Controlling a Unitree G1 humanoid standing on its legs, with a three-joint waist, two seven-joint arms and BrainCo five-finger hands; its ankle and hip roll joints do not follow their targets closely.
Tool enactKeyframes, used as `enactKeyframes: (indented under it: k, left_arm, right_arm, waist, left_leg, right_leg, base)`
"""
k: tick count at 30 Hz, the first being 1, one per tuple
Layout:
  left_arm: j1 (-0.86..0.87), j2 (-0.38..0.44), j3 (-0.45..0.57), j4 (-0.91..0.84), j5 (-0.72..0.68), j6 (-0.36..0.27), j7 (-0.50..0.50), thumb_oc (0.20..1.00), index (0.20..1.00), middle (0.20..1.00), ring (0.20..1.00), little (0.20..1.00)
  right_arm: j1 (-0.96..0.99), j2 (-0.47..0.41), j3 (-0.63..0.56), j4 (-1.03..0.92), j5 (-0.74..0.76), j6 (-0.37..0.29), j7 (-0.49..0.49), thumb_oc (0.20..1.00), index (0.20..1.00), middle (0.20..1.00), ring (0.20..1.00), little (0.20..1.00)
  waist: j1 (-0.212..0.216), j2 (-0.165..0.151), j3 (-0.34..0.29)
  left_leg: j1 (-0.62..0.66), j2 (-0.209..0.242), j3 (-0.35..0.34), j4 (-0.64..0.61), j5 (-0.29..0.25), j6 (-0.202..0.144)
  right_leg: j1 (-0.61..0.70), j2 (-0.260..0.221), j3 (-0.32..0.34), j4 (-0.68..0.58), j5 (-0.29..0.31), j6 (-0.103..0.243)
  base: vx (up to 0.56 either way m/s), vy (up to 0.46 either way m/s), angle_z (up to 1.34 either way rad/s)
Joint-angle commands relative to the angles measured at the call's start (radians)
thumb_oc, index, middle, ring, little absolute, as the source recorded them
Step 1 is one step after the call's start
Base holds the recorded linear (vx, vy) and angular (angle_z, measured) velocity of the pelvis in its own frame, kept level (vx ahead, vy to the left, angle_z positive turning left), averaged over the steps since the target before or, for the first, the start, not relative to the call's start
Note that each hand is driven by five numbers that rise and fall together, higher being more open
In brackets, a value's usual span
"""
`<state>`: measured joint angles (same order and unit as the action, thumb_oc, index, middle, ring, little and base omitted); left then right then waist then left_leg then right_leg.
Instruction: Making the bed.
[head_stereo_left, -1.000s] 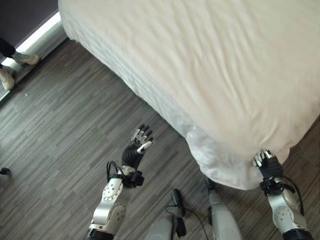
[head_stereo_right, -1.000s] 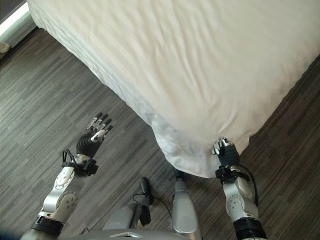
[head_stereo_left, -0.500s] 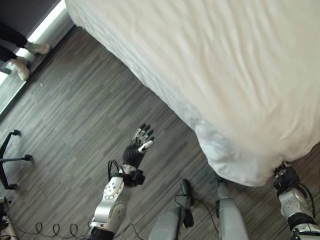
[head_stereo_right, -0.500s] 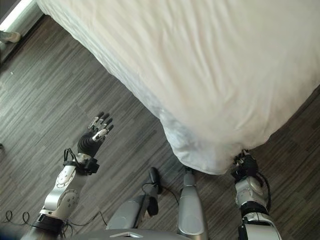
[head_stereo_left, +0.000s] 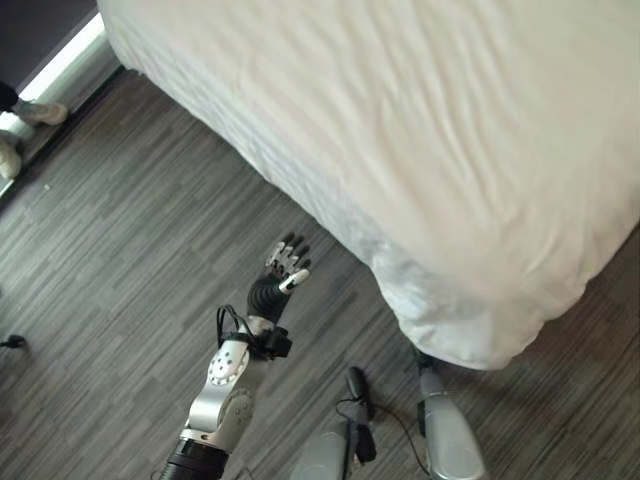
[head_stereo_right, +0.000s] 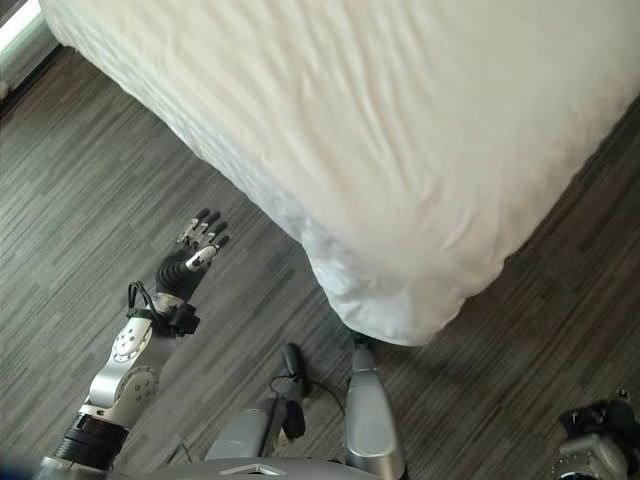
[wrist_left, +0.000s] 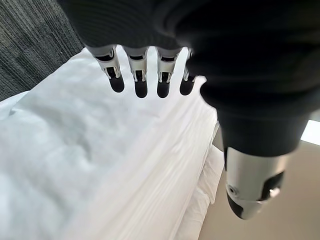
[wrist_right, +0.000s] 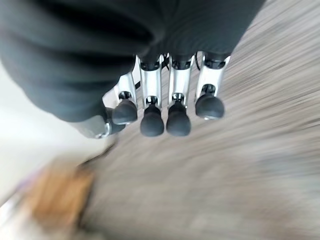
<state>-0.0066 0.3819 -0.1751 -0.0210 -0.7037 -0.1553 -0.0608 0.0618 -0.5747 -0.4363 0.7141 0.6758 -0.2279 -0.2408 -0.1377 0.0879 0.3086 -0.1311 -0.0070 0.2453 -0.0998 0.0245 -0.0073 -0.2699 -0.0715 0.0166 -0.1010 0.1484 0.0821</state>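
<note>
Over on the far left, by the wall, I can see a person's shoe (head_stereo_left: 42, 112) on the dark wood floor (head_stereo_left: 120, 250). Next comes my left hand (head_stereo_left: 284, 266), held up over the floor just beside the long side of the bed (head_stereo_left: 300, 180). Its fingers (wrist_left: 116, 80) are straight and spread, and they hold nothing. I think it waits there so it is ready to reach for the cover when I need it. The wrist view looks along those fingers at the white cover and its folds, so the hand is aimed at the bed but not touching it. Then comes the bed itself, and the sheet (head_stereo_left: 430, 120) is the thing I care about. It lies smooth over most of the top, with a few soft creases. At the near corner (head_stereo_right: 400, 310) it hangs down in a loose lump, not tucked, so I judge that corner is the part left to fix. On the far right, low down, my right hand (wrist_right: 165, 107) is well away from the bed, over the floor. Its fingers bend down a little but they are loose and grasp nothing. To finish, I would bring this hand to the corner and pull the lump flat.
</note>
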Motion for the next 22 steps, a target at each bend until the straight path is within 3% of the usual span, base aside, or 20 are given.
enactKeyframes:
  k: [1, 2, 8, 12, 14, 18, 22]
  left_arm:
    - [0.016, -0.012, 0.055, 0.029, -0.009, -0.052, 0.002, 1.0, 1.0, 1.0, 1.0, 1.0]
    - [0.048, -0.011, 0.08, 0.034, -0.007, -0.048, 0.001, 1.0, 1.0, 1.0, 1.0, 1.0]
    - [0.113, -0.013, 0.115, 0.043, 0.022, -0.033, -0.002, 1.0, 1.0, 1.0, 1.0, 1.0]
    - [0.155, -0.028, 0.118, 0.067, 0.074, -0.021, 0.01, 1.0, 1.0, 1.0, 1.0, 1.0]
    - [0.176, -0.043, 0.107, 0.08, 0.126, -0.01, 0.026, 1.0, 1.0, 1.0, 1.0, 1.0]
    - [0.189, -0.067, 0.108, 0.08, 0.126, -0.006, 0.049, 1.0, 1.0, 1.0, 1.0, 1.0]
    - [0.193, -0.077, 0.108, 0.078, 0.154, -0.005, 0.071, 1.0, 1.0, 1.0, 1.0, 1.0]
  right_arm:
    - [-0.028, 0.071, 0.047, -0.211, -0.106, -0.087, 0.019, 0.526, 0.526, 0.526, 0.526, 0.526]
    - [-0.011, 0.122, 0.099, -0.392, -0.141, -0.084, 0.066, 1.0, 1.0, 1.0, 1.0, 1.0]
    - [0.018, 0.214, 0.254, -0.641, -0.143, -0.052, 0.194, 1.0, 1.0, 1.0, 1.0, 1.0]
    - [0.07, 0.251, 0.422, -0.649, -0.15, 0.014, 0.288, 1.0, 1.0, 1.0, 1.0, 1.0]
    - [0.117, 0.286, 0.48, -0.618, -0.137, 0.047, 0.304, 1.0, 1.0, 1.0, 1.0, 1.0]
    - [0.145, 0.319, 0.522, -0.611, -0.127, 0.064, 0.29, 1.0, 1.0, 1.0, 1.0, 1.0]
    - [0.165, 0.31, 0.523, -0.608, -0.128, 0.078, 0.277, 1.0, 1.0, 1.0, 1.0, 1.0]
  waist:
    - [0.029, -0.015, -0.106]
    - [0.034, -0.03, -0.13]
    - [0.064, -0.062, -0.2]
    - [0.094, -0.09, -0.243]
    - [0.104, -0.1, -0.258]
    - [0.118, -0.108, -0.271]
    - [0.118, -0.113, -0.28]
  left_leg:
    - [0.039, -0.021, -0.025, 0.013, -0.081, 0.034]
    - [0.074, -0.021, -0.035, 0.013, -0.088, 0.035]
    - [0.131, -0.021, -0.058, 0.013, -0.092, 0.04]
    - [0.176, -0.026, -0.092, 0.013, -0.097, 0.047]
    - [0.198, -0.03, -0.12, 0.013, -0.101, 0.049]
    - [0.221, -0.029, -0.11, 0.013, -0.108, 0.054]
    - [0.25, -0.03, -0.115, 0.013, -0.116, 0.058]
  right_leg:
    - [0.097, 0.063, -0.082, 0.014, -0.131, -0.027]
    - [0.135, 0.065, -0.089, 0.014, -0.139, -0.027]
    - [0.204, 0.065, -0.109, 0.014, -0.149, -0.028]
    - [0.265, 0.061, -0.14, 0.014, -0.164, -0.026]
    - [0.302, 0.059, -0.166, 0.014, -0.177, -0.03]
    - [0.322, 0.061, -0.18, 0.016, -0.183, -0.025]
    - [0.351, 0.059, -0.187, 0.032, -0.195, -0.026]
  base:
    - [-0.06, 0.08, -0.04]
    - [-0.07, 0.083, -0.02]
    - [-0.06, 0.061, 0.17]
    - [-0.08, 0.075, 0.29]
    - [-0.09, 0.072, 0.31]
    - [-0.06, 0.036, 0.24]
    - [-0.01, 0.014, -0.03]
